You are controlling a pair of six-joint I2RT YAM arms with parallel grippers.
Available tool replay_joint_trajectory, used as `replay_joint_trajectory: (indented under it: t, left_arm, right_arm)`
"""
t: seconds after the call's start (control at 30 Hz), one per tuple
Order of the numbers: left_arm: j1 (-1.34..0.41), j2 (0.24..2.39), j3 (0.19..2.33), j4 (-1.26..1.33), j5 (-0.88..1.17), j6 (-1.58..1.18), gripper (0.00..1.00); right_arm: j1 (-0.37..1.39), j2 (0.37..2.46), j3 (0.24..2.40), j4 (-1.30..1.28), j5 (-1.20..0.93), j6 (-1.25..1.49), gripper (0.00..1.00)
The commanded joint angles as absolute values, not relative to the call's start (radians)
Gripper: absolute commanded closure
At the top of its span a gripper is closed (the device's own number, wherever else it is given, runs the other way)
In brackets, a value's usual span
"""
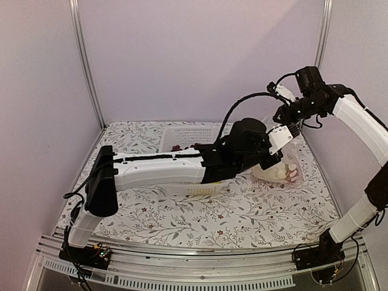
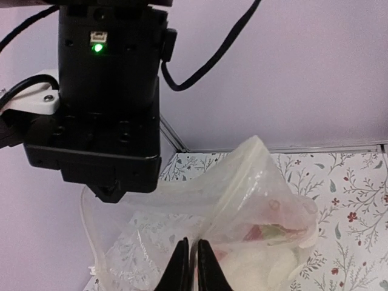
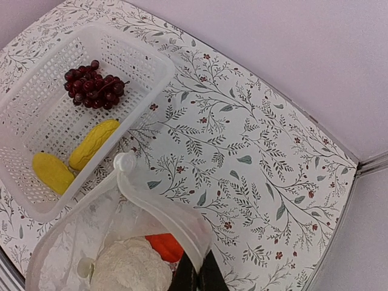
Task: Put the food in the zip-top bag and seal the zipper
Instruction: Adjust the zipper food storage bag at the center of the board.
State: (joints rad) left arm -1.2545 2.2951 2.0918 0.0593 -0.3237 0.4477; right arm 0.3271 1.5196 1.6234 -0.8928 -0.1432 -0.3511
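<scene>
The zip-top bag [image 1: 282, 168] stands at the right of the table, its mouth held up and open. My left gripper [image 2: 194, 267] is shut on the bag's [image 2: 254, 200] edge. My right gripper [image 3: 197, 276] is shut on the zipper strip [image 3: 159, 209] at the mouth rim, above the bag. Inside the bag lie the white cauliflower [image 3: 130, 267] and an orange-red piece [image 3: 165, 245]; a red and green piece [image 2: 267, 232] shows through the film. The grape bunch [image 3: 94, 90] and two yellow pieces [image 3: 92, 143] [image 3: 53, 172] lie in the basket.
The white perforated basket [image 3: 154, 63] stands left of the bag, partly under my left arm [image 1: 163, 170] in the top view. My right wrist body [image 2: 103, 103] hangs close above the bag mouth. Back wall and frame posts [image 1: 85, 60] bound the flowered table.
</scene>
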Motion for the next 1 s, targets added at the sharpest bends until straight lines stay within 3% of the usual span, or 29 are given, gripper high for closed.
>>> replay_joint_trajectory:
  t: [0.0,0.1,0.2,0.3,0.53,0.87,0.97]
  left_arm:
    - [-1.231,2.308,2.107,0.041,-0.305,0.393,0.92]
    - [-1.242,2.287,2.124,-0.027,-0.285,0.359,0.77]
    - [-1.27,2.218,2.065,-0.046,-0.312,0.347,0.46]
    - [-1.287,2.109,1.916,-0.017,-0.336,0.292,0.33]
    - [-1.266,1.82,1.455,0.117,-0.445,0.06,0.28]
    - [-1.183,1.635,1.151,0.009,-0.512,-0.255,0.28]
    - [-1.168,1.618,1.121,0.008,-0.503,-0.283,0.29]
  right_arm:
    - [0.323,1.528,1.599,-0.846,-0.124,-0.343,1.0]
    - [0.31,1.533,1.598,-0.828,-0.125,-0.351,1.0]
    - [0.308,1.531,1.583,-0.812,-0.148,-0.345,1.0]
    - [0.308,1.528,1.538,-0.784,-0.176,-0.326,1.0]
    - [0.308,1.495,1.412,-0.713,-0.271,-0.326,1.0]
    - [0.308,1.442,1.287,-0.652,-0.316,-0.361,1.0]
    - [0.308,1.427,1.247,-0.634,-0.323,-0.366,0.84]
